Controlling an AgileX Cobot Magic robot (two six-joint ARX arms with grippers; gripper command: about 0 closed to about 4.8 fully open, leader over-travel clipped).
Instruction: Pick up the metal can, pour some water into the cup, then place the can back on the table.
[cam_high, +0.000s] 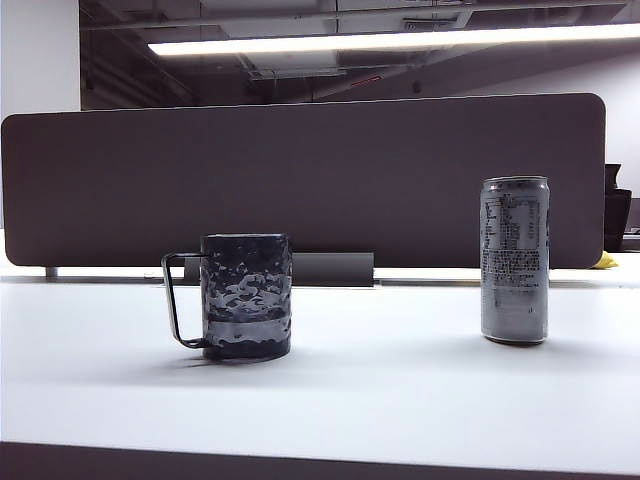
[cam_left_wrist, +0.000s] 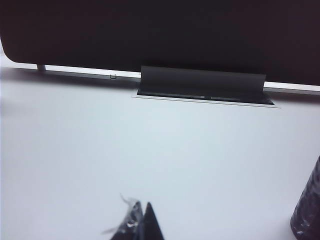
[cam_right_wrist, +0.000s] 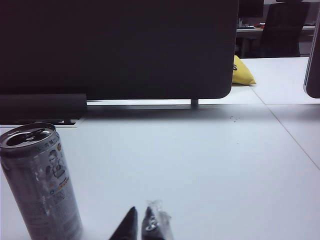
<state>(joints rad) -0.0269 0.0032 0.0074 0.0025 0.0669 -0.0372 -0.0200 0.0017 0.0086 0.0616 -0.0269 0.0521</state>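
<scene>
The metal can (cam_high: 515, 260) stands upright on the white table (cam_high: 380, 390) at the right, silver with dark printed text; in the right wrist view the can (cam_right_wrist: 40, 185) shows its opened top. The cup (cam_high: 246, 296), a dark dimpled-glass mug with a thin wire handle on its left, stands left of centre; its edge shows in the left wrist view (cam_left_wrist: 307, 212). No water is visible. My left gripper (cam_left_wrist: 141, 209) is shut with nothing in it, short of the cup. My right gripper (cam_right_wrist: 140, 214) is shut and empty, beside the can and apart from it. Neither gripper appears in the exterior view.
A dark grey divider panel (cam_high: 300, 180) runs along the back of the table, with a dark cable-slot cover (cam_left_wrist: 200, 82) at its foot. A yellow object (cam_right_wrist: 241, 72) lies beyond the divider's right end.
</scene>
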